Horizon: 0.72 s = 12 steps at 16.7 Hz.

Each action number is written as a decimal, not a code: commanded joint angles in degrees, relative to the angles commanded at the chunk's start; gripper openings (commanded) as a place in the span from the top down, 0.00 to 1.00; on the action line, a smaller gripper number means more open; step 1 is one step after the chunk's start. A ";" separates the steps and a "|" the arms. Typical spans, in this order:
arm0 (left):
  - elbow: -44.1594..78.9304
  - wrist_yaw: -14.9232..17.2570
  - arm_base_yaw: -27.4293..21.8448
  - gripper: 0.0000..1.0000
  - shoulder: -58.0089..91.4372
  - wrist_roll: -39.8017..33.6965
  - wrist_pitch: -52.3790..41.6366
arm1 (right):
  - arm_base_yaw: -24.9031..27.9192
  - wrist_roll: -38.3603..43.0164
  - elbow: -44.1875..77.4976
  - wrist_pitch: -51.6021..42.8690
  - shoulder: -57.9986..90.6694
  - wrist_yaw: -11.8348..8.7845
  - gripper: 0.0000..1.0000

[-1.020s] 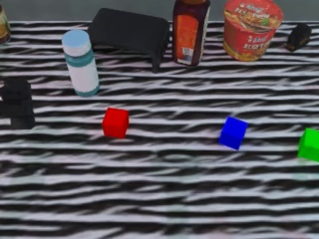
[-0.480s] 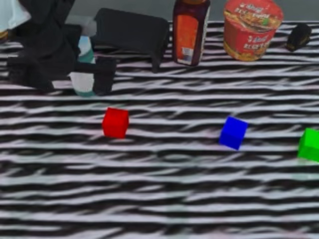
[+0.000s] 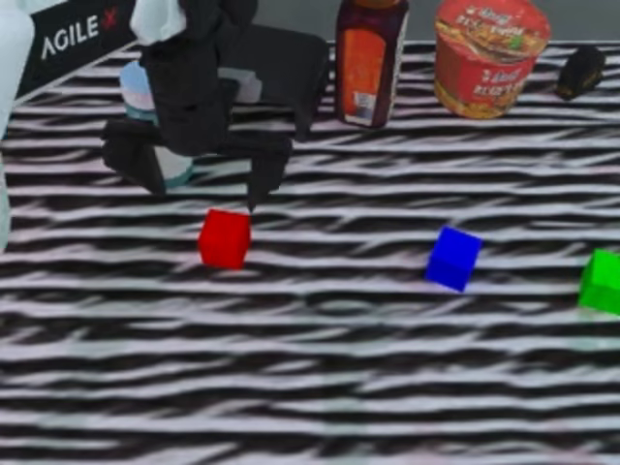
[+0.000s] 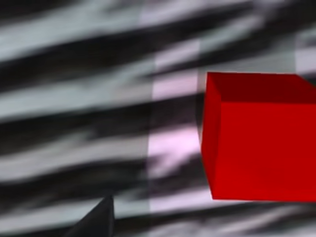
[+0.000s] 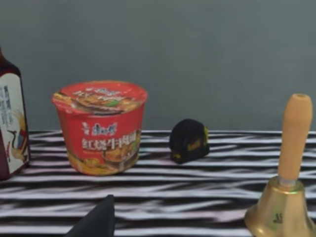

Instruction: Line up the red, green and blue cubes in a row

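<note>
Here the left gripper (image 3: 203, 184) hangs over the far left part of the table (image 3: 320, 387), its two dark fingers (image 3: 266, 174) spread wide with nothing between them. It sits just behind the red cube (image 3: 225, 238), toward the far edge, and one fingertip comes close to the cube's far side; whether it touches cannot be told from above. In the left wrist view the red cube (image 4: 259, 136) fills much of the frame, resting flat on the striped cloth, and a single dark fingertip (image 4: 96, 222) shows at the edge of the picture, apart from the cube. The blue cube (image 3: 453, 258) lies right of the table's middle, well apart from the red one, and the green cube (image 3: 602, 281) sits at the right edge, partly cut off by the frame. The three cubes lie roughly across the table from left to right, widely spaced. Along the far edge stand a white bottle with a teal band (image 3: 145, 92), mostly hidden behind the left arm, a black stand (image 3: 286, 63), a dark sauce bottle (image 3: 369, 60), a red noodle cup (image 3: 490, 53) and a small black object (image 3: 581, 71). The right wrist view shows the noodle cup (image 5: 101, 128), the small black object (image 5: 188, 140) and a brass bell with a wooden handle (image 5: 284, 197); only one dark fingertip (image 5: 96, 222) of the right gripper appears there, so whether it is wide or narrow cannot be told.
</note>
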 joint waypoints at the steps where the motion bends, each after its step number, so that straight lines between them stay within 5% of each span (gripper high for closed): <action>1: 0.72 -0.01 -0.13 0.00 0.72 -0.07 -0.34 | 0.00 0.00 0.00 0.00 0.00 0.00 0.00; 8: -0.10 0.00 0.07 0.00 1.04 0.05 0.67 | 0.00 0.00 0.00 0.00 0.00 0.00 0.00; 12: -5.46 0.02 0.00 0.00 3.55 0.09 8.82 | 0.00 0.00 0.00 0.00 0.00 0.00 0.00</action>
